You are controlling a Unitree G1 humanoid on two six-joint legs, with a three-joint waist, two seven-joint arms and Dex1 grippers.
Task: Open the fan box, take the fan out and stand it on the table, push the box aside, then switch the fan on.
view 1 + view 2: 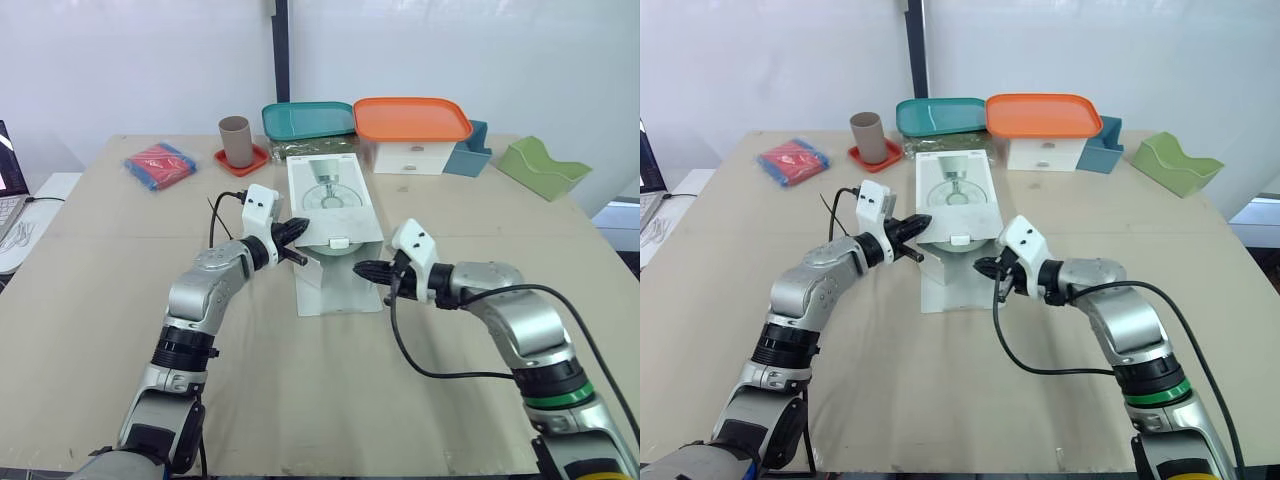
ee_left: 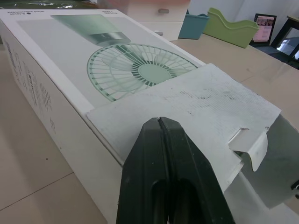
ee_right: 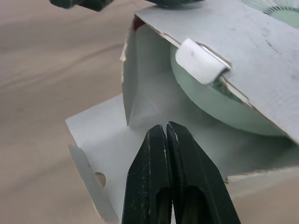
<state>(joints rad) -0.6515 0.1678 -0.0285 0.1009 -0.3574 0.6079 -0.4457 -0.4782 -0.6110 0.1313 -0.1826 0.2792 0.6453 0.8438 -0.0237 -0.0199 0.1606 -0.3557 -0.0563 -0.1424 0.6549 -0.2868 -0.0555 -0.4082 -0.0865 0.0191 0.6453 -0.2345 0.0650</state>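
Inside the open fan box (image 1: 330, 195), the fan (image 3: 208, 100); left claw (image 1: 296, 242), right claw (image 1: 364, 268) both pressed together.

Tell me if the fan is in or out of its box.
In. The fan box's near end is open, and the green fan sits inside.
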